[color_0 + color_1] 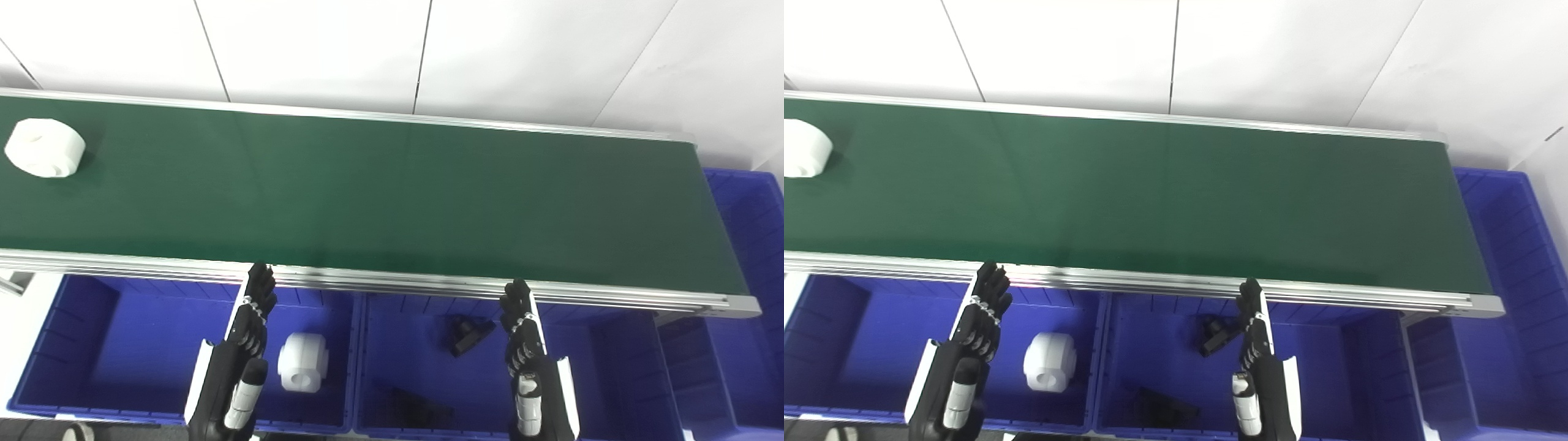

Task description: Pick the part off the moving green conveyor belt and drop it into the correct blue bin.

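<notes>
Both hands hovering empty over bins, fingers straight, slightly apart: L hand [245,343] above left bin [92,343], R hand [527,355] above mid bin [404,343]. White part [302,361] lying in left bin; dark pieces [468,332] in mid bin, shape unclear. Belt [392,196] carrying white part [44,147] at far left.

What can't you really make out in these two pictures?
- White part on the belt: in the right eye view the left edge cuts it off.
- Black pieces in the middle bin: too dark and small to tell their shape; the right hand partly covers one in the right eye view.
- Far-right bin: the belt frame and the picture's edge hide its floor.
- Left hand: its arm runs off the bottom edge.
</notes>
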Robot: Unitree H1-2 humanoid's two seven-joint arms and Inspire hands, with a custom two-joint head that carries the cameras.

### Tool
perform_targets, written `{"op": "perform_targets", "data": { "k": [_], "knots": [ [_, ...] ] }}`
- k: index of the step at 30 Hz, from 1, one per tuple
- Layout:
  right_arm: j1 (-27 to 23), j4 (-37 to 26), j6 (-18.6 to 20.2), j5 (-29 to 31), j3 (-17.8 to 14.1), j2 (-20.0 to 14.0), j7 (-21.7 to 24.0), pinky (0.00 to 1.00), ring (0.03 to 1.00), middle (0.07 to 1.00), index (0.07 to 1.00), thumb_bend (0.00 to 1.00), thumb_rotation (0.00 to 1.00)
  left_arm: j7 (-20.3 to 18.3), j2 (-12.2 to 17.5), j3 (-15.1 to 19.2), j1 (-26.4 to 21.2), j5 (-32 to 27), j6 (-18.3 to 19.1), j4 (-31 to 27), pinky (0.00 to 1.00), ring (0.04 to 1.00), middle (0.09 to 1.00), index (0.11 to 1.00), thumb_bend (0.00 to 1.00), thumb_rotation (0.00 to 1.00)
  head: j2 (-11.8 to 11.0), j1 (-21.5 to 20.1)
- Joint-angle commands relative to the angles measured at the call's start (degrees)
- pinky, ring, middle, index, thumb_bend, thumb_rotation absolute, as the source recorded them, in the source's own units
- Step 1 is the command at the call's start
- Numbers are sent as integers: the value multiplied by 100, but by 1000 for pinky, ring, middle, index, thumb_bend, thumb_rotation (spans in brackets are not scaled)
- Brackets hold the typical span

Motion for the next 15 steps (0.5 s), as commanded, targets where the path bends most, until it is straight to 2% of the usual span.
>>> {"op": "perform_targets", "data": {
  "k": [1,15],
  "knots": [
    [8,-114,-36,-13,20,11,29,1000,981,981,996,913,1000,-9,20,13,27,48,-48,-102,1000,1000,1000,1000,782,915,5,2],
    [22,-107,-60,-3,19,-17,30,1000,981,979,995,916,1000,-10,13,7,40,42,-70,-83,1000,1000,1000,1000,780,909,-4,-4]
  ]
}}
